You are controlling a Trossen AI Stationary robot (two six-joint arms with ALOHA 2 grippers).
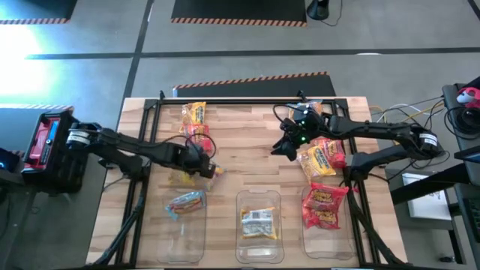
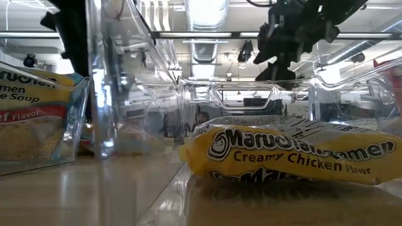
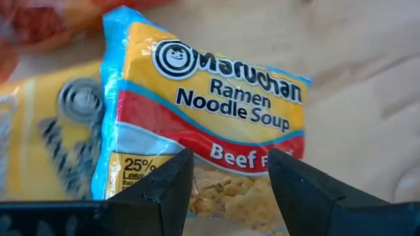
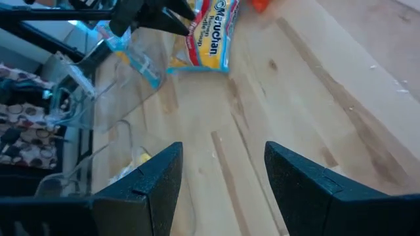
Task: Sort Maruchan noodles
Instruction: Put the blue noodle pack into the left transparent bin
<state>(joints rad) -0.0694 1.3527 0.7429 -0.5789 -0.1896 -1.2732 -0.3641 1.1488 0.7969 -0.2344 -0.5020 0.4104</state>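
A blue-edged Maruchan beef noodle packet [image 3: 216, 98] is held above the wooden table, left of the middle [image 1: 216, 171], beside a yellow packet [image 3: 46, 144]. My left gripper [image 3: 230, 160] holds the beef packet, pointing steeply down, one finger to each side of its lower part [image 1: 208, 166]. My right gripper [image 4: 223, 151] stands open over bare wood right of the middle [image 1: 281, 148], slanting down, with nothing between its fingers. More noodle packets [image 1: 322, 157] lie loose at the far left [image 1: 195, 120] and under the right arm.
Three clear bins stand along the near edge: the left bin [image 1: 169, 225] holds a blue-edged packet, the middle bin [image 1: 241, 206] a yellow Creamy Chicken packet [image 2: 289, 154], the right bin [image 1: 309, 232] red packets. A black frame [image 1: 225, 100] runs along the far edge.
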